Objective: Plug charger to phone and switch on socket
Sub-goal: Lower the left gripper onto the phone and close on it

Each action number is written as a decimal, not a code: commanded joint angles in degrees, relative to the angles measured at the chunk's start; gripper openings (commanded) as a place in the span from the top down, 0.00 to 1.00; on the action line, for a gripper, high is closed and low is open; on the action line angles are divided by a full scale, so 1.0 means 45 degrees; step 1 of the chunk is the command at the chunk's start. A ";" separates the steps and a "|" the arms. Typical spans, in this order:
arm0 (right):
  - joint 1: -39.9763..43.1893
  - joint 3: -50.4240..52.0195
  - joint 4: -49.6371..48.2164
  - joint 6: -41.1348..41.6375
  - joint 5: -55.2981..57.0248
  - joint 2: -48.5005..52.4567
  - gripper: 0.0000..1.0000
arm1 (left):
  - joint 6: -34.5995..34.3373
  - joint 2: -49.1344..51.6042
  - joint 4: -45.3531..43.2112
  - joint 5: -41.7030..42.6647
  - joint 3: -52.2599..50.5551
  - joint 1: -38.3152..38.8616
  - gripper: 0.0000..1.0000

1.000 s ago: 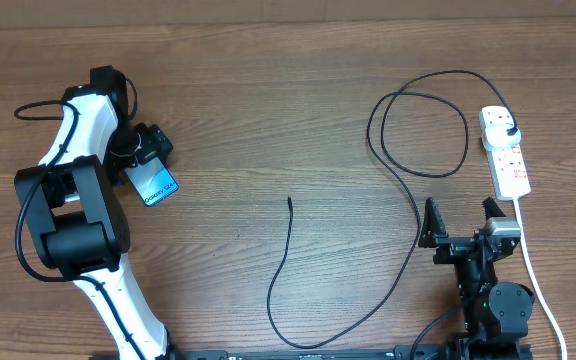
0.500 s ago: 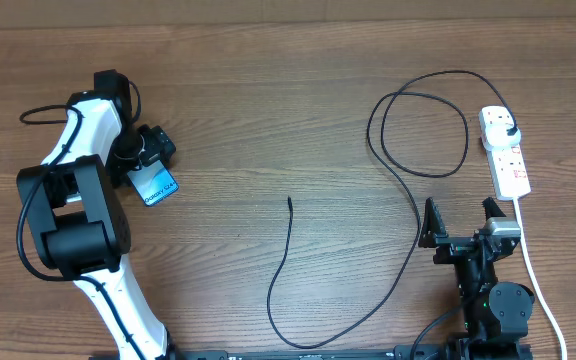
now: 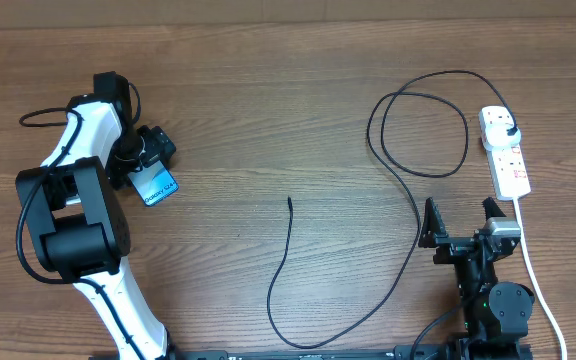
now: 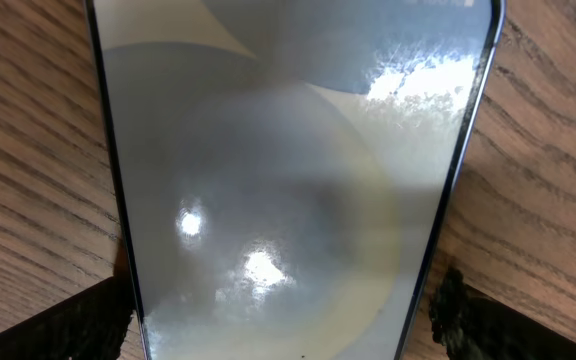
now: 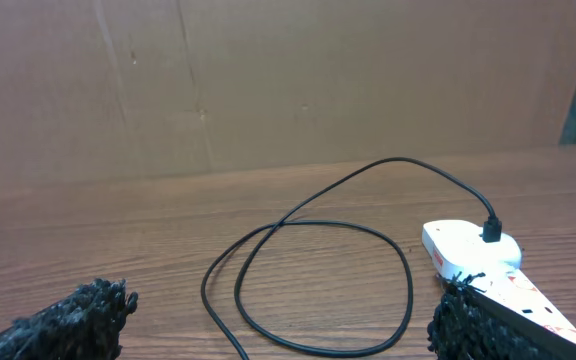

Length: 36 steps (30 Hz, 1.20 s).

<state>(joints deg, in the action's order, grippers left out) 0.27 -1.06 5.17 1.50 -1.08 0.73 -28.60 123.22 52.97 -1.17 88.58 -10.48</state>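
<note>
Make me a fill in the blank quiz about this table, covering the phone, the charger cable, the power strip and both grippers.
The left gripper is ____ with the slim blue-screened smartphone between its fingers. The long thin black charger cable is ____ into the white multi-outlet power strip. Its small connector tip lies loose on the wooden table, held by ____ gripper. The right gripper holds ____.
Missing: open; plugged; neither; nothing.

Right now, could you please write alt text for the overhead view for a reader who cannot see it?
The left tool stands open around the phone at the left of the table. The charger loops from mid-table to the socket at right, near the open right tool.
</note>
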 commanded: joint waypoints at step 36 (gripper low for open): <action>-0.0073 0.0136 -0.0073 0.0005 0.0087 -0.0136 0.00 | -0.0272 0.0457 -0.0068 0.0272 -0.0505 0.0087 0.00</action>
<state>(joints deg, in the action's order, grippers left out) 0.27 -1.06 5.15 1.48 -1.08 0.73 -28.67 123.17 52.93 -1.15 88.49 -10.48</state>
